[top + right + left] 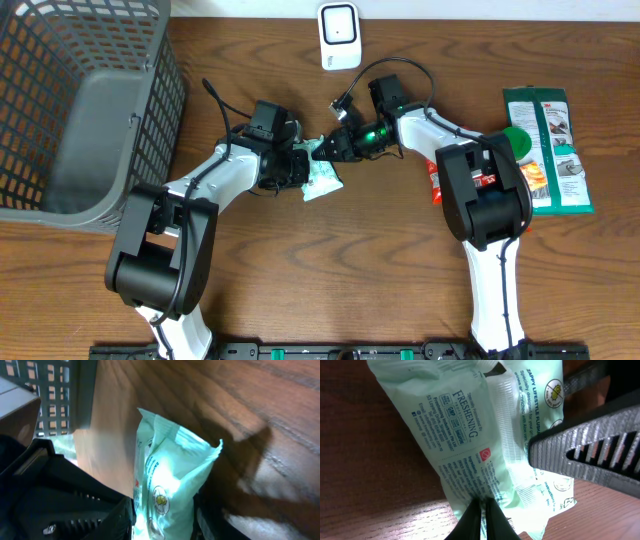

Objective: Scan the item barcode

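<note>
The item is a mint-green wipes packet [323,178] with printed text, held just above the table's middle between both arms. My left gripper [297,165] is shut on it: in the left wrist view the black fingertips pinch the packet's [485,435] lower edge at the left gripper [484,510]. My right gripper [335,148] comes in from the right. In the right wrist view the packet [170,480] fills the gap of the right gripper [162,520], with a finger against each side. No barcode shows clearly in any view.
A white scanner [339,36] stands at the table's back edge, behind the packet. A grey plastic basket [60,110] fills the back left. A green 3M pack [548,150] and a red item [436,185] lie beside the right arm.
</note>
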Available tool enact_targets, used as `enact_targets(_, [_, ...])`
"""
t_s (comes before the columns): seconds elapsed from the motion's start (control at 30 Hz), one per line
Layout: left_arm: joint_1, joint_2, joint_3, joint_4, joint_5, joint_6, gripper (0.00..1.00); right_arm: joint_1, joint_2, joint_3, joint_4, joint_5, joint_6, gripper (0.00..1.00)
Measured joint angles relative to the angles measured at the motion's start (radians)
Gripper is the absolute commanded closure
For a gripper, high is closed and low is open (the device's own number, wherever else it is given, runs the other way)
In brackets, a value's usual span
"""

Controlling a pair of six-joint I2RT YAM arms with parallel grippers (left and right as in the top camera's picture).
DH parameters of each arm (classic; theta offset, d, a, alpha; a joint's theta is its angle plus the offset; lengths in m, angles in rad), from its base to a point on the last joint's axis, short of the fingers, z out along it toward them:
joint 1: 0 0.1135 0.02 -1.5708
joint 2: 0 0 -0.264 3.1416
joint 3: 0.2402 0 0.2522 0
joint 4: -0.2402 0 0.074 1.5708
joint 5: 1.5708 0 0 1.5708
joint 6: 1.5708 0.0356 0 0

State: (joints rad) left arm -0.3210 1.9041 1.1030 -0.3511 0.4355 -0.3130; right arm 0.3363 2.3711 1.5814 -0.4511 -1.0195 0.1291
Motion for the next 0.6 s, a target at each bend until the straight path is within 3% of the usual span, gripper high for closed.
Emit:
enact_targets(0.23, [-0.003, -0.023, 0.001, -0.019, -0.034, 0.003, 0.91, 0.001, 0.0, -0.003, -0.008, 0.026, 0.016, 0.79])
enact_targets(0.43, [-0.009, -0.139, -0.002, -0.127, -0.069, -0.082, 0.91, 0.003, 0.0, -0.004, -0.033, -0.014, 0.019, 0.57])
enact_targets(0.6, [-0.097, -0.105, -0.046, -0.117, -0.075, -0.111, 0.9, 0.003, -0.004, -0.003, -0.047, -0.029, 0.02, 0.52])
